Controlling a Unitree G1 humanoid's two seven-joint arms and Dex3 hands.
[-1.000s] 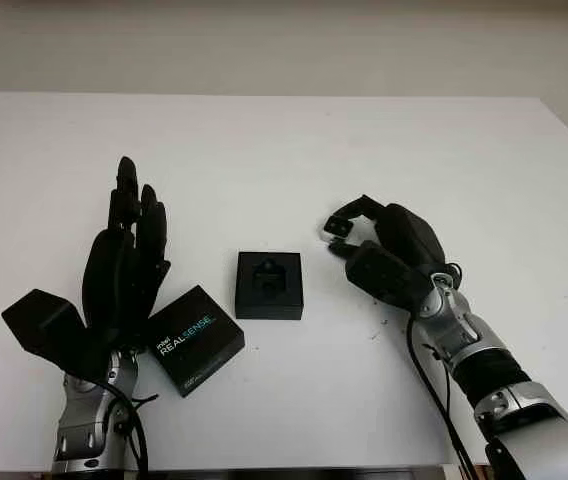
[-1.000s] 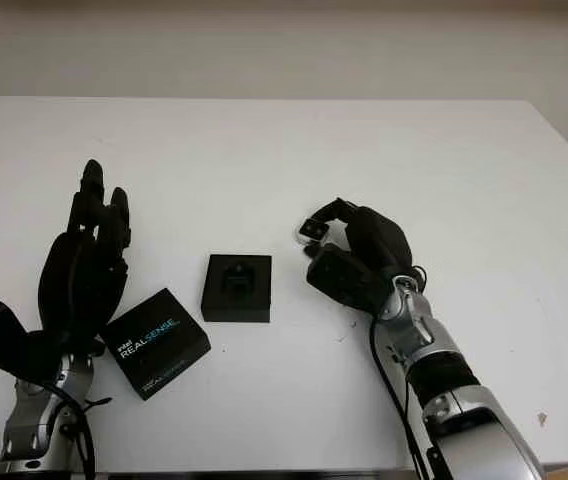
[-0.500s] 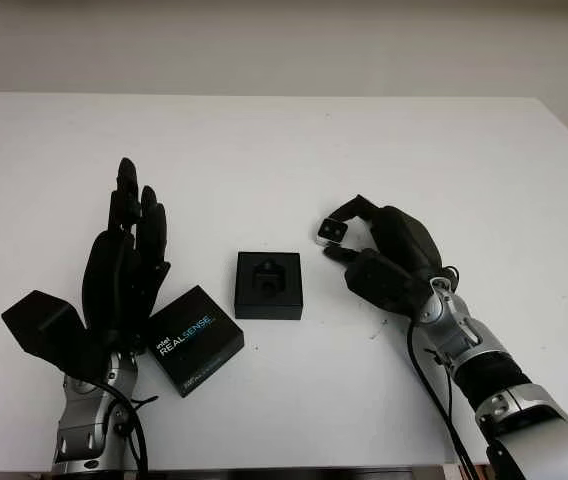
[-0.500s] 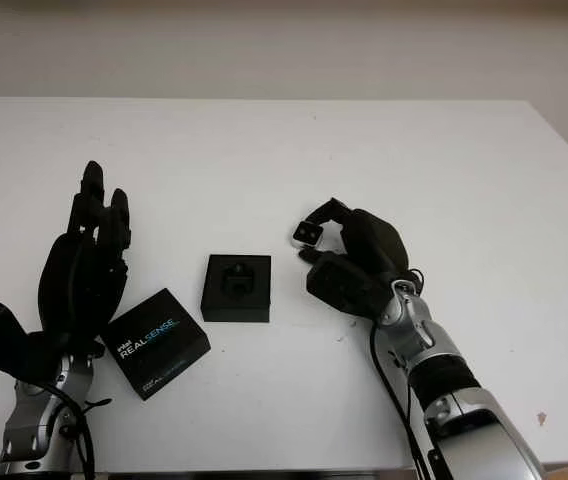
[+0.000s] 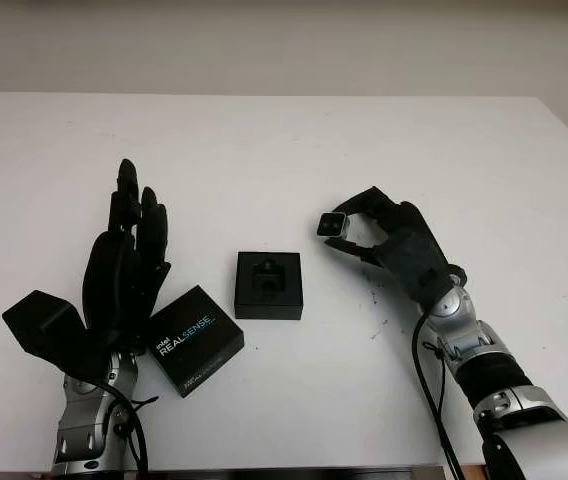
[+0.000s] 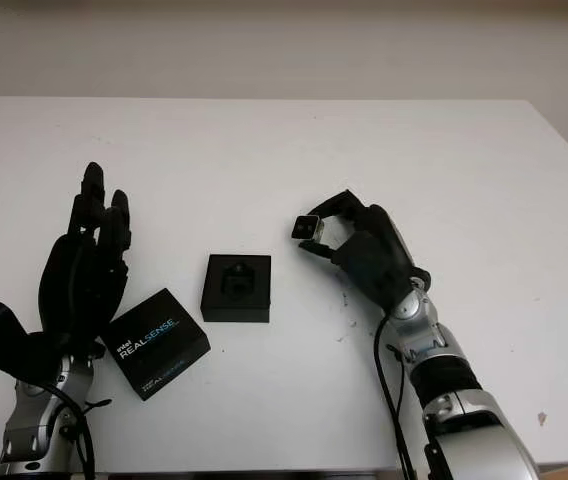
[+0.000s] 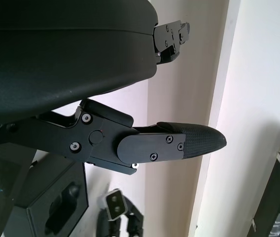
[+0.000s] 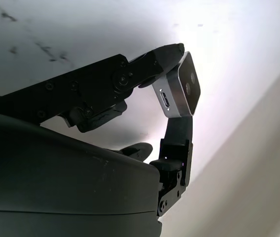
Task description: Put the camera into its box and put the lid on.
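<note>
A small silver camera (image 5: pixel 332 225) is pinched in the fingertips of my right hand (image 5: pixel 396 250), held above the white table (image 5: pixel 284 150) to the right of the box; its silver end (image 8: pixel 182 94) faces the wrist camera. The open black box (image 5: pixel 269 284) sits mid-table with a moulded black insert. Its lid (image 5: pixel 193 339), black with REALSENSE lettering, lies flat to the box's left. My left hand (image 5: pixel 124 270) stands open and upright beside the lid.
The table's front edge runs just below the lid and both forearms. A black cable (image 5: pixel 430 380) hangs along the right forearm. Small dark scuffs (image 5: pixel 374 295) mark the table near the right hand.
My right hand has turned and lifted, bringing the camera up and its black lens face into fuller view. The left hand, box and lid have not moved.
</note>
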